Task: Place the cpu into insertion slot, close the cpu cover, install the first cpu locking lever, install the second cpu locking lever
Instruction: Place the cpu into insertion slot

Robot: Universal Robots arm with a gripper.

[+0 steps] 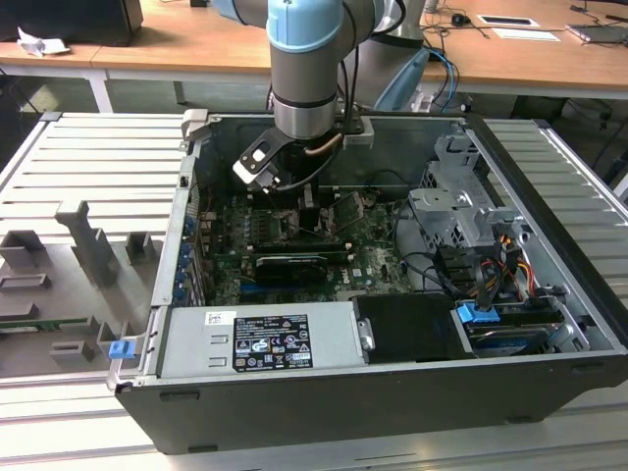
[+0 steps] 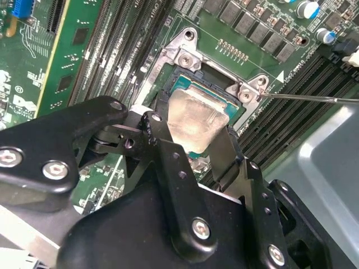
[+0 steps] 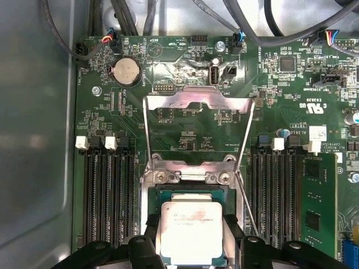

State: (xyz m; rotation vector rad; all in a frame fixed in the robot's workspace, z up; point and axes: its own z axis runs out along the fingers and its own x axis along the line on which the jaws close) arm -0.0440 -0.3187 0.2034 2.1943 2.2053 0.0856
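Observation:
In both wrist views the cpu [image 2: 193, 115] [image 3: 190, 227], a small silver-grey square, sits between my black fingers [image 2: 160, 131] [image 3: 233, 232]. My gripper [image 2: 193, 134] [image 3: 192, 238] is shut on it. The cpu hangs right over the insertion slot [image 2: 188, 85] [image 3: 168, 194], tilted slightly in the second wrist view. Whether it touches the slot I cannot tell. The cpu cover [image 3: 196, 103] is swung open, lying back over the board beyond the slot. Thin wire locking levers [image 3: 247, 140] [image 2: 303, 98] stand released beside the slot. In the exterior view the arm [image 1: 309, 88] reaches down into the case over the motherboard [image 1: 294, 245].
Long black memory slots [image 3: 106, 196] [image 3: 275, 190] flank the slot on both sides. A coin cell [image 3: 126, 72] and cables [image 3: 263, 33] lie beyond the cover. The case wall [image 3: 33, 123] is close. A power supply [image 1: 260, 339] and drive cage [image 1: 461, 211] fill the case's near and right parts.

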